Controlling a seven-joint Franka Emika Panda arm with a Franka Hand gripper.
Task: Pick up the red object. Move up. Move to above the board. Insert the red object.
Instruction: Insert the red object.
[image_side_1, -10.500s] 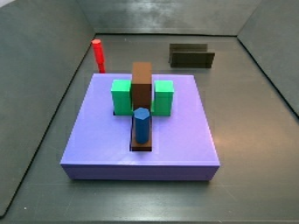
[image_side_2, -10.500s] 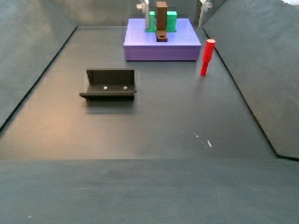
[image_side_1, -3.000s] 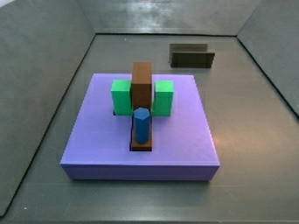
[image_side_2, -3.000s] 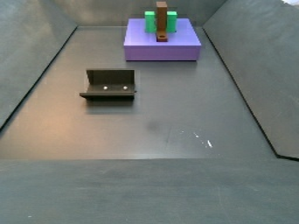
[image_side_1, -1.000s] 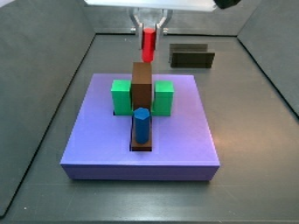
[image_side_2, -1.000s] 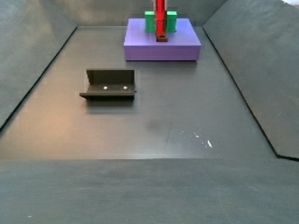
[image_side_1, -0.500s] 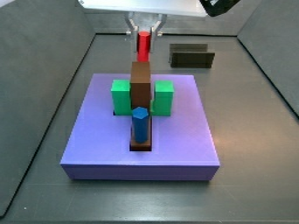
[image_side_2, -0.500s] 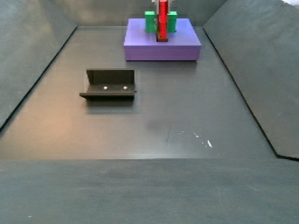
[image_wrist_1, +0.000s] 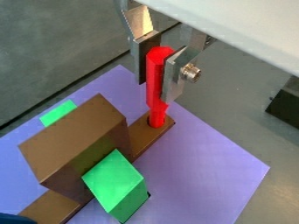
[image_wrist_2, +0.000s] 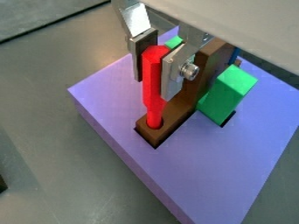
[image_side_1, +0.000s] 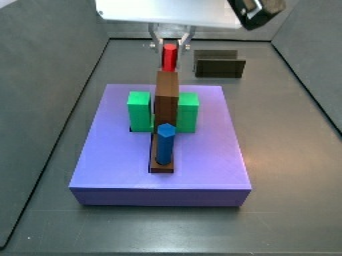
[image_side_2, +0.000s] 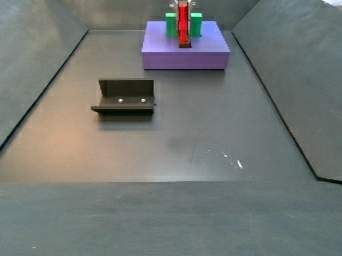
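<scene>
Gripper (image_wrist_1: 156, 63) is closed on the red object (image_wrist_1: 156, 86), silver finger plates pressing its upper part from both sides in both wrist views. It hangs over the far end of the board (image_wrist_2: 111, 122), at the end of the brown strip (image_wrist_1: 73, 149) opposite the blue peg (image_side_1: 163, 143).

The red object stands upright. In both wrist views its lower end meets the end of the brown strip, apparently at or just inside a socket there; how deep it sits cannot be told. The insertion step is judged to be in hand and not confirmed complete.

Risks from here:
- If the peg's tip bears on the socket rim instead of the opening, further descent would jam it or tilt it in the grip.
- Releasing before the peg is seated could let it topple onto the board or off the far edge.
- The raised brown block and the green blocks (image_side_1: 139, 109) stand just beside the fingers; a sideways correction could strike them.

Against the earlier pictures: the red object once stood on the floor beyond the board's far left corner, then was gone from view, and half a second ago hung higher above the strip. It is now lower. The brown block and the blue peg have tipped slightly to the right; the board is unmoved.
</scene>
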